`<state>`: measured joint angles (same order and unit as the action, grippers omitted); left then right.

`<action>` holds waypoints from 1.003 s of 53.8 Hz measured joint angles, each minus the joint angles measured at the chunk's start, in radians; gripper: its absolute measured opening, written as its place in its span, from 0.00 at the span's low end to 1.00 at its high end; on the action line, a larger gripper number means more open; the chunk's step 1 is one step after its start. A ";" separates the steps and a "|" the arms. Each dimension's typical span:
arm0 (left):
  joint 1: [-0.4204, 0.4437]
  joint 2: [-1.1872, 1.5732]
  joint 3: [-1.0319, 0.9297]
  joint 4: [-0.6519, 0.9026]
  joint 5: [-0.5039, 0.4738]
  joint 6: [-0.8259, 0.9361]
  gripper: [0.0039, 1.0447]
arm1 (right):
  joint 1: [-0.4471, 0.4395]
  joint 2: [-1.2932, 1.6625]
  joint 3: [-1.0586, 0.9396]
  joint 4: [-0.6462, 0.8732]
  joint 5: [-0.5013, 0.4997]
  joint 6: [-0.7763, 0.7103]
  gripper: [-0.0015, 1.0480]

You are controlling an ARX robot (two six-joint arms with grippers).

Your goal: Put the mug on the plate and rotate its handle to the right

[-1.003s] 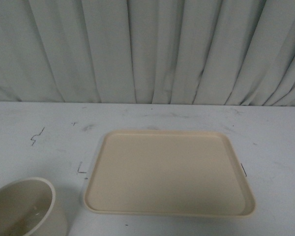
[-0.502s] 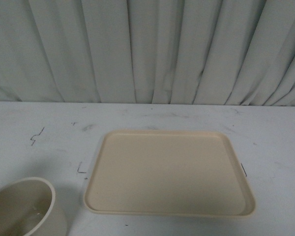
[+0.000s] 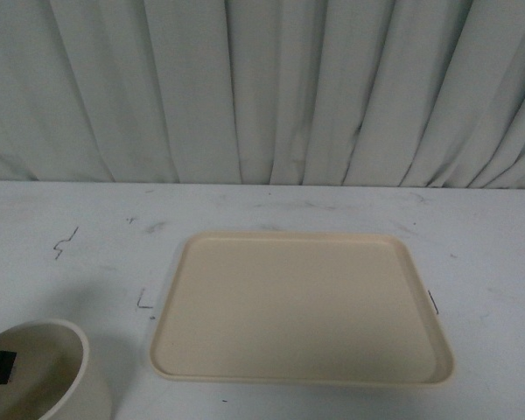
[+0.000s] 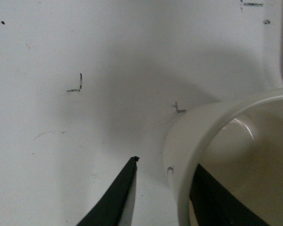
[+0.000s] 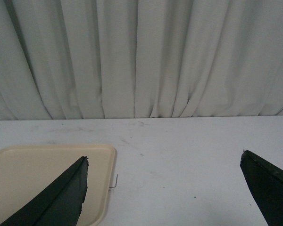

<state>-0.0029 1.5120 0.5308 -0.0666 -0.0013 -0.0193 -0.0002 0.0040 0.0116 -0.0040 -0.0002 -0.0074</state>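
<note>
Lying on the white worktop, the big beige plate fills the lower middle of the front view. The cream mug sits off it, in the lower left corner. The left hand is spread over the mug's wall, one finger inside, one outside. The right hand is spread wide.

Dim, flat, greenish light is falling evenly across all views. The mug is throwing a wide, soft-edged shadow over the table just ahead of the left gripper, and a pale glare streak is glinting inside its wall. Everything is looking grainy, and the fingers of the right gripper are blurring close up.
</note>
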 joint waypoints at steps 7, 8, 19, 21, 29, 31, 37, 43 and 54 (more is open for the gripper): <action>-0.005 -0.042 0.000 -0.034 0.003 0.000 0.13 | 0.000 0.000 0.000 0.000 0.000 0.000 0.94; -0.005 -0.048 0.000 -0.039 0.004 0.000 0.11 | 0.000 0.000 0.000 0.000 0.000 0.000 0.94; -0.020 -0.119 0.024 -0.108 0.002 0.000 0.03 | 0.000 0.000 0.000 0.000 0.000 0.000 0.94; -0.030 -0.130 0.037 -0.121 0.002 0.000 0.03 | 0.000 0.000 0.000 0.000 0.000 0.000 0.94; -0.122 -0.137 0.147 -0.165 0.006 0.000 0.03 | 0.000 0.000 0.000 0.000 0.000 0.000 0.94; -0.145 -0.128 0.172 -0.163 0.010 0.000 0.03 | 0.000 0.000 0.000 0.000 0.000 0.000 0.94; -0.232 -0.049 0.276 -0.157 0.018 0.009 0.03 | 0.000 0.000 0.000 0.000 0.000 0.000 0.94; -0.298 0.066 0.381 -0.159 0.022 0.028 0.03 | 0.000 0.000 0.000 0.000 0.000 0.000 0.94; -0.367 0.259 0.571 -0.174 0.035 0.028 0.03 | 0.000 0.000 0.000 0.000 0.000 0.000 0.94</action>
<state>-0.3702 1.7706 1.1015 -0.2405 0.0341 0.0086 -0.0002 0.0040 0.0116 -0.0040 -0.0002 -0.0074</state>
